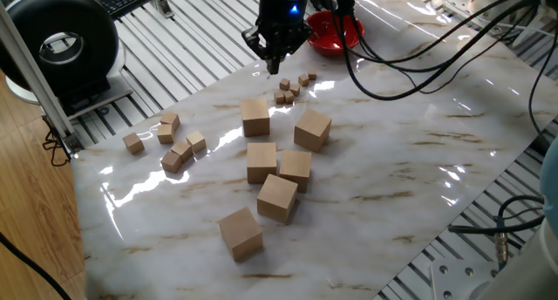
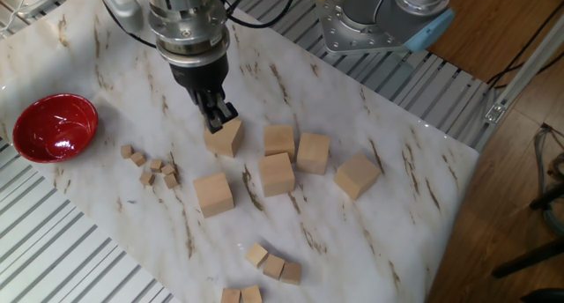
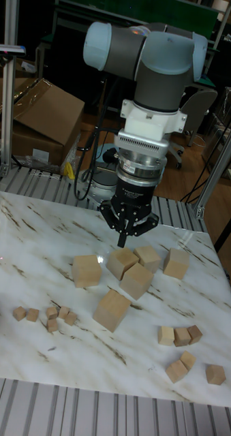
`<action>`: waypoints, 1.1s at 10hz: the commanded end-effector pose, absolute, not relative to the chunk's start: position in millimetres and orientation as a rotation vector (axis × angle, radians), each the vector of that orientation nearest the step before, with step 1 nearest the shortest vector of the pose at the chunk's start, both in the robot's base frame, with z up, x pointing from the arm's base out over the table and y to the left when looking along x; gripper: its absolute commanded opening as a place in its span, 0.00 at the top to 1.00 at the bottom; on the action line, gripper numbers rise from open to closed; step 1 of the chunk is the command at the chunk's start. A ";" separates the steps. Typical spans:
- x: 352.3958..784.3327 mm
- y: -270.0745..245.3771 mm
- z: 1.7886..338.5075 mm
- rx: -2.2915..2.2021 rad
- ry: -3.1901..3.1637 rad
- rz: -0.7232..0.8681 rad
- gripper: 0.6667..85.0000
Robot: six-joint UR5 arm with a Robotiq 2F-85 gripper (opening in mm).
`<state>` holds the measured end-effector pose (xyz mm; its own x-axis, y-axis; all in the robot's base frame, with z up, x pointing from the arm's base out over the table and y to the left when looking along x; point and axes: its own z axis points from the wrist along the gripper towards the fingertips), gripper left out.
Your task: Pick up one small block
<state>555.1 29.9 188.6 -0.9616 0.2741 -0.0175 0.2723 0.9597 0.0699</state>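
Marble tabletop [image 1: 418, 152] carries the cluster of small blocks [image 2: 150, 168], apart from the clenched, empty gripper [image 2: 215, 121], which should be reopened, centred above one outlying cube, then lowered straight.

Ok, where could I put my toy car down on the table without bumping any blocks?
The widest bare marble is the stretch beyond the big blocks, on the side away from the medium blocks. It is crowded in the middle and near the red bowl, where the small blocks and the gripper are.
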 end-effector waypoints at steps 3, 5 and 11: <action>526.8 7.1 192.0 0.329 3.195 -0.072 1.00; 519.1 -3.7 195.1 0.257 3.226 -0.135 1.00; 561.3 -36.8 192.9 -0.583 3.053 -0.302 1.00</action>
<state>547.9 -23.5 190.7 -0.9962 -0.0862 0.0093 -0.0866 0.9862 -0.1414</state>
